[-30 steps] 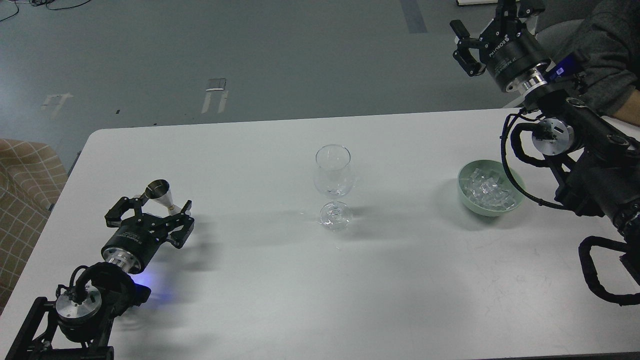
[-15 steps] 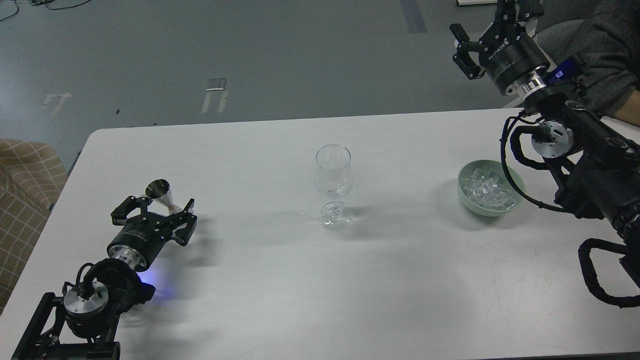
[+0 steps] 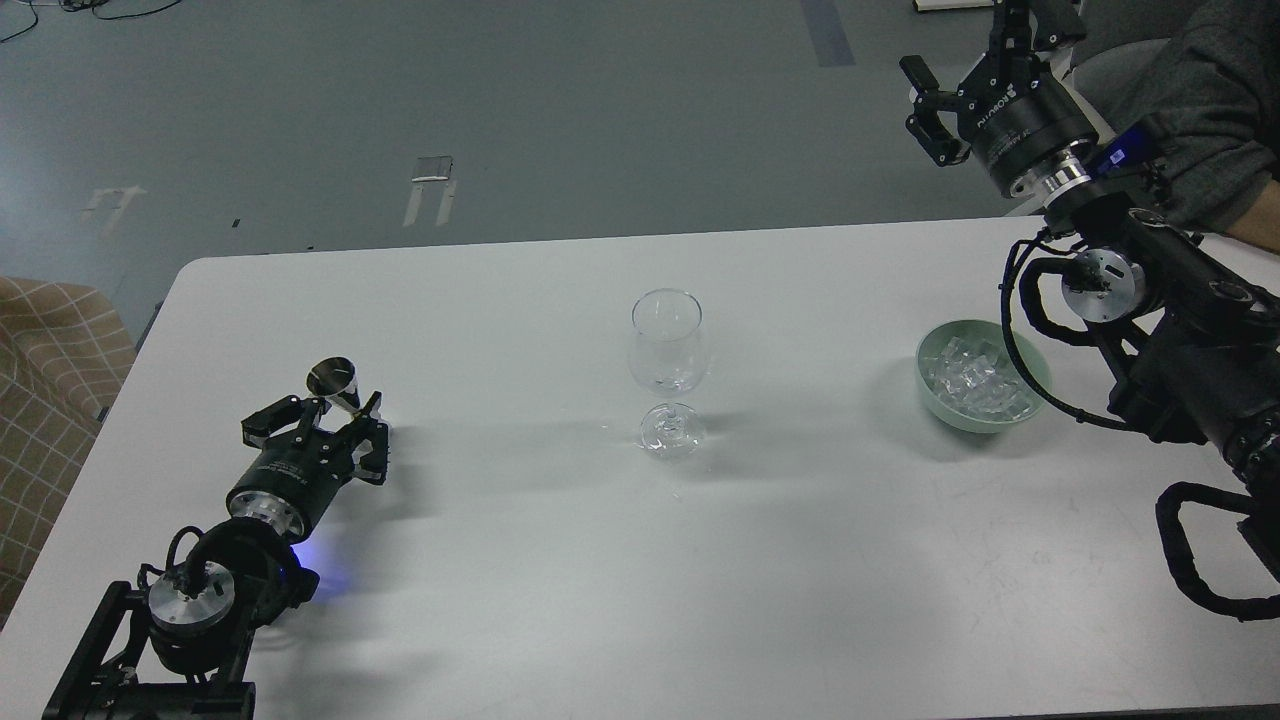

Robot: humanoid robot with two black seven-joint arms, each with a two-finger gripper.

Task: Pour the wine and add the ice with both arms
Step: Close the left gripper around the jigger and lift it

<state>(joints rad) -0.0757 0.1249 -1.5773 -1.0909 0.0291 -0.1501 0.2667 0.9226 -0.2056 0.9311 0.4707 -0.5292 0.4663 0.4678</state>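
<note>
An empty clear wine glass (image 3: 668, 345) stands upright at the middle of the white table (image 3: 800, 580). A heap of clear ice cubes (image 3: 975, 377) fills a pale green bowl (image 3: 962, 420) at the right. My left gripper (image 3: 325, 428) lies low on the table at the left, its fingers closed around the lower half of a small metal jigger (image 3: 333, 377), which stands slightly tilted. My right gripper (image 3: 975, 55) is open and empty, raised high beyond the table's far right corner, well above and behind the bowl.
A person's grey-sleeved arm (image 3: 1215, 100) rests at the far right corner behind my right arm. A tan checked chair (image 3: 50, 380) stands off the table's left edge. The far table edge (image 3: 600, 245) runs behind the glass.
My left gripper has narrowed around the jigger and shifted right and slightly forward with it; the jigger now tilts. My right gripper has sunk a little.
</note>
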